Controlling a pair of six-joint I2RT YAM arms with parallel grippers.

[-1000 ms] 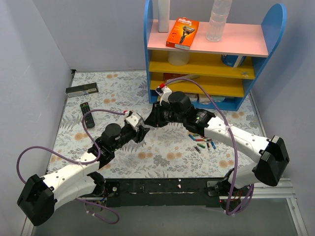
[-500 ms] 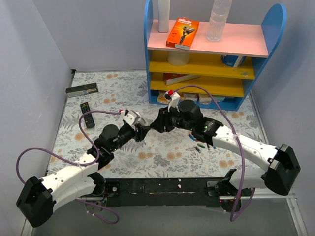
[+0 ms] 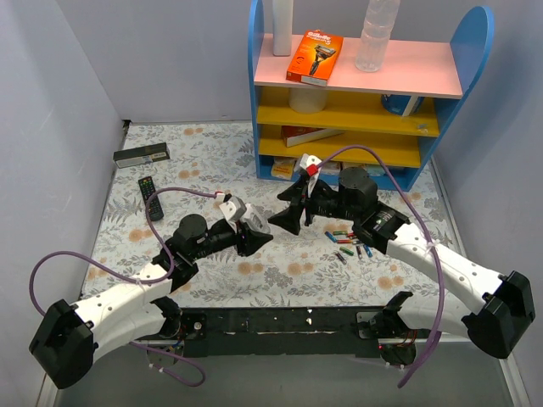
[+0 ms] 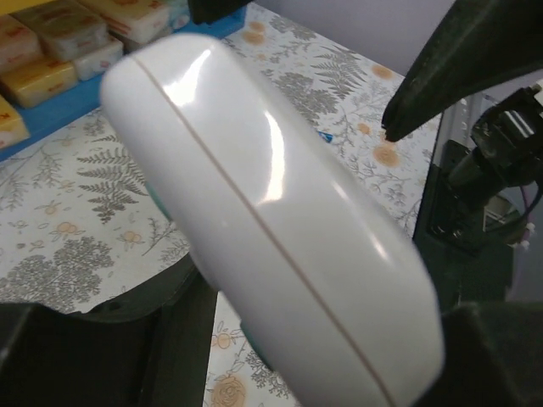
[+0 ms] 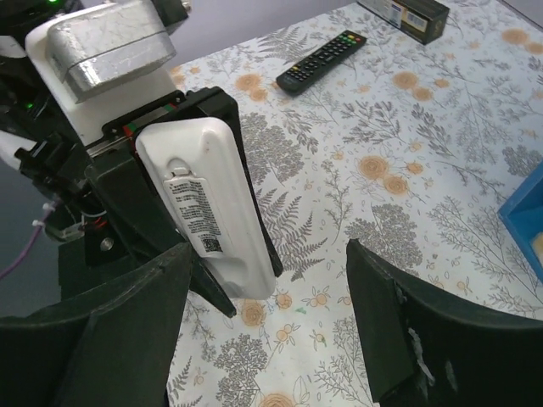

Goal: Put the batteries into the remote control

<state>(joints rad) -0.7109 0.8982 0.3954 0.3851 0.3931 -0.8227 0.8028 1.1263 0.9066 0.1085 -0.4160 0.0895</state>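
My left gripper (image 3: 254, 234) is shut on the remote control (image 5: 212, 203), a slim white remote held above the table near its middle. Its glossy body (image 4: 271, 220) fills the left wrist view. In the right wrist view its labelled back faces the camera, with the black jaws on both long sides. My right gripper (image 3: 287, 218) hangs open just right of it, a short gap away. Its fingers (image 5: 424, 339) are spread wide with only the tablecloth between them. The batteries (image 3: 348, 246), several small coloured cells, lie on the cloth under the right forearm.
A black remote (image 3: 150, 197) with coloured buttons and a long dark box (image 3: 142, 155) lie at the far left. A blue shelf unit (image 3: 365, 76) with pink and yellow boards stands at the back right, holding boxes and bottles. Purple cables loop over both arms.
My right gripper has opened wide and drawn back to the right, away from the remote. The left gripper has moved a little to the right, still holding the remote.
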